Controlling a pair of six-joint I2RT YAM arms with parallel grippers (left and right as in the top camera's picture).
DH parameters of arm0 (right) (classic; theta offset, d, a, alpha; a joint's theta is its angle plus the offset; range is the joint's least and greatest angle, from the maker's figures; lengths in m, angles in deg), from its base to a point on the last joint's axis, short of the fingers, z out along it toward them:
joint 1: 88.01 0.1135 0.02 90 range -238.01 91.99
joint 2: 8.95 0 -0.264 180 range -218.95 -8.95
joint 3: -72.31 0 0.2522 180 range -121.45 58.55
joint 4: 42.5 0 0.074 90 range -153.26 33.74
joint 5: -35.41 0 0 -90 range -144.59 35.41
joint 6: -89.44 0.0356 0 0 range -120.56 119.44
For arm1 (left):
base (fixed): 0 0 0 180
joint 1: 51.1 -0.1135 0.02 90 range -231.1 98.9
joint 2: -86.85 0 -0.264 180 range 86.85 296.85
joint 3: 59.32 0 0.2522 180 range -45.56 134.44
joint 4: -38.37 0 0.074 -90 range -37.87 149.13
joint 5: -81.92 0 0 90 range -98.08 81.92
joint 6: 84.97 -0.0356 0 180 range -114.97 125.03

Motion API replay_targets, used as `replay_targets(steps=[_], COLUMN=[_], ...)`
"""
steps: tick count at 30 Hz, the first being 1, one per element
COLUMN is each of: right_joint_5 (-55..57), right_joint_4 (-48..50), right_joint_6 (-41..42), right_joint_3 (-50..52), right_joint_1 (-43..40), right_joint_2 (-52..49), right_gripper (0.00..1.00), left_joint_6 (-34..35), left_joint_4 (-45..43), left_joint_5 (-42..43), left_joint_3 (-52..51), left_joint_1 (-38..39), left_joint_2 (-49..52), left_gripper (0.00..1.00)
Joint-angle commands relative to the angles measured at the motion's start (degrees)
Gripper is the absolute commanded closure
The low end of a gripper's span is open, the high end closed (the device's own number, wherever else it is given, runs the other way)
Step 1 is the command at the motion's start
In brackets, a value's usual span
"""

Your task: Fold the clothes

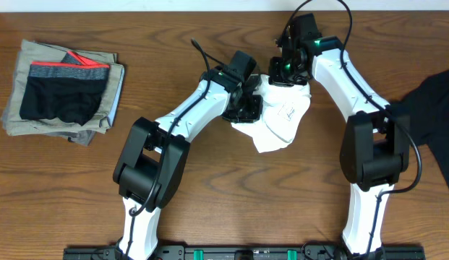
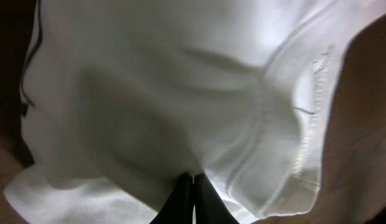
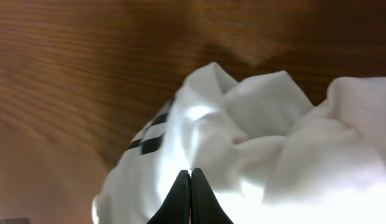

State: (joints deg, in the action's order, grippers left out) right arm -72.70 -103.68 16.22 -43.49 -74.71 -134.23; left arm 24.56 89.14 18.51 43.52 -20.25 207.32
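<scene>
A white T-shirt (image 1: 282, 115) lies bunched at the table's middle back. My left gripper (image 1: 247, 101) is shut on the shirt's left side; in the left wrist view the closed fingertips (image 2: 193, 180) pinch the white cloth (image 2: 180, 93), whose stitched hem hangs at the right. My right gripper (image 1: 288, 72) is shut on the shirt's upper edge; in the right wrist view the fingertips (image 3: 191, 174) pinch the white cloth (image 3: 267, 143), with black stripes showing at its left. A black garment (image 1: 434, 108) lies at the right edge.
A stack of khaki-grey folded pieces (image 1: 36, 123) with black shorts (image 1: 61, 94) that have a red-and-grey waistband on top sits at the far left. Bare wooden table (image 1: 231, 188) lies in front of the shirt.
</scene>
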Motion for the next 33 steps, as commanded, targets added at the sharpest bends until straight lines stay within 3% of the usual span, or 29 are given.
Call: replay_targets(steps=[1, 26, 29, 33], right_joint_5=[-0.20, 5.49, 5.40, 5.25], right_joint_4=[-0.11, 2.21, -1.42, -8.57], right_joint_6=[1.42, -0.13, -0.68, -2.32], right_joint_3=[-0.20, -3.48, -8.70, -18.78], right_joint_1=[-1.31, -5.73, -6.45, -7.15], right_joint_2=[-1.92, -6.51, -6.51, -6.51], right_gripper=[0.99, 0.99, 0.93, 0.72], left_joint_6=[1.84, -0.83, -1.07, -2.10], left_joint_4=[-0.20, 2.58, 3.74, 4.11], left_joint_5=[-0.68, -3.15, -7.72, -11.74], left_joint_3=[-0.81, -5.97, -5.97, -5.97], left_joint_1=[-0.22, -0.28, -0.28, -0.28], left_joint_2=[-0.55, -1.70, -4.00, -8.24], left_gripper=[0.94, 0.94, 0.94, 0.90])
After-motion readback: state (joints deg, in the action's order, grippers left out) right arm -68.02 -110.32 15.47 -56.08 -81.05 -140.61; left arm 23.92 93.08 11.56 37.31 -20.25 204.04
